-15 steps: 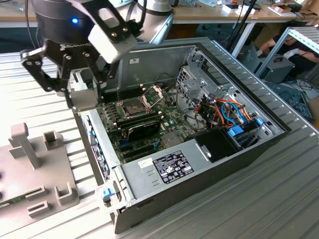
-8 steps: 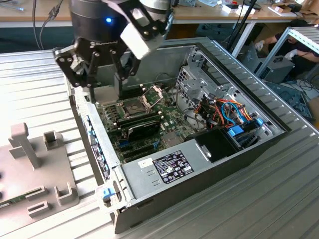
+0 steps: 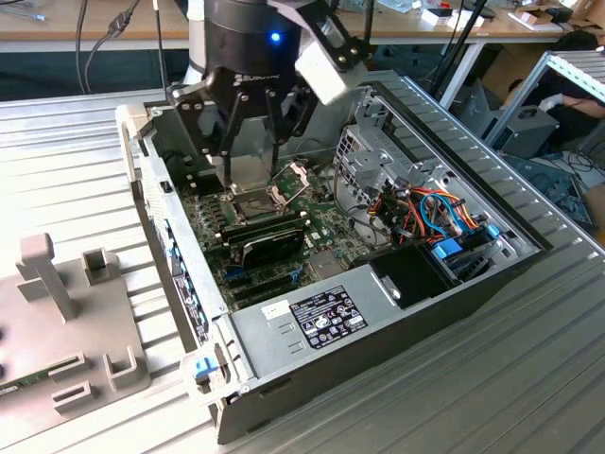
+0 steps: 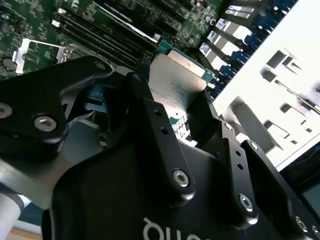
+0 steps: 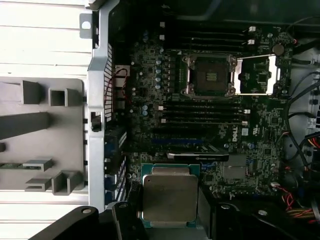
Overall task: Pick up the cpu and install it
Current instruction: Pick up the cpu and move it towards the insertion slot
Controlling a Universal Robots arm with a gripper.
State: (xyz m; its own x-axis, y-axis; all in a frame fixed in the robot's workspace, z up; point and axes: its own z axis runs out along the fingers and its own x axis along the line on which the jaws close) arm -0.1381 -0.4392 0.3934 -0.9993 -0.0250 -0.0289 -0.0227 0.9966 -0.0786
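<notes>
Firstly: gripper (image 5: 169,209), fingers clamped on two opposite edges of cpu (image 5: 170,197), metal lid toward the first wrist view, held clear above motherboard (image 5: 150,80). Beyond, in the exterior view at 6 o'clock from the fingertips: socket (image 3: 253,201), empty, hinged frame (image 3: 295,180) swung open at its 2 o'clock. Farthest: computer case (image 3: 444,123); contains motherboard, power supply (image 3: 312,317), cables (image 3: 440,213).
</notes>
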